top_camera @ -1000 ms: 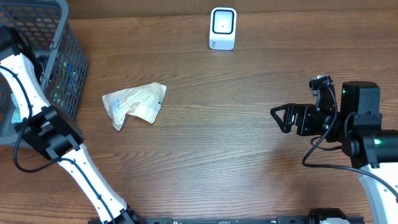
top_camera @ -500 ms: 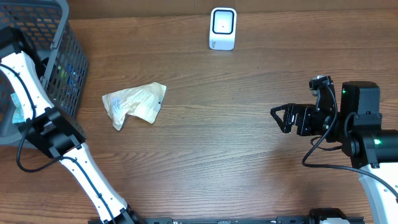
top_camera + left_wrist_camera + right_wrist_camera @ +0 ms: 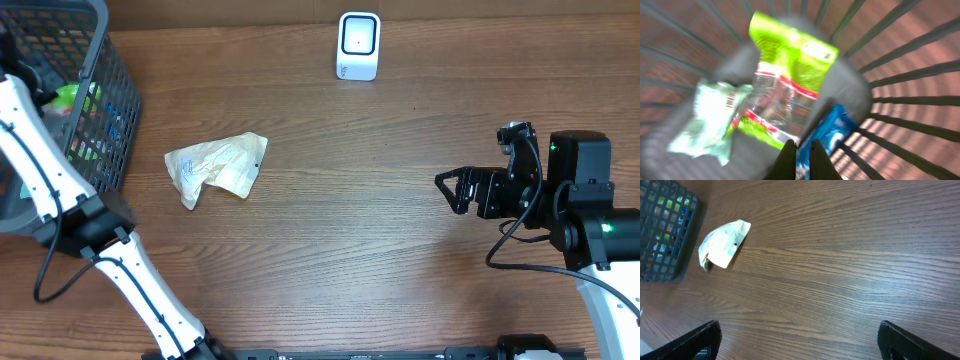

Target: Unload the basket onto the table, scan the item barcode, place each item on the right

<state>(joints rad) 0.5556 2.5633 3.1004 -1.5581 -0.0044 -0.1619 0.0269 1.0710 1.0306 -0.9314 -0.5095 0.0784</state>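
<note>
early stage. reading left gripper (image 3: 801, 147) as shut but empty, above the packets in the basket (image 3: 110, 60); blurry, hard to confirm. right gripper (image 3: 447, 192) wide open, idle above table (image 3: 350, 260). left to do: grasp a packet, lift out, carry to scanner (image 3: 358, 45) at far table edge, show barcode.

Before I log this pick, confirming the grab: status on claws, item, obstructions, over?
Left claw shut, apparently empty, above green snack bag inside basket. Right claw open, over table. Barcode scanner at far edge; crumpled tan wrapper lies between.
</note>
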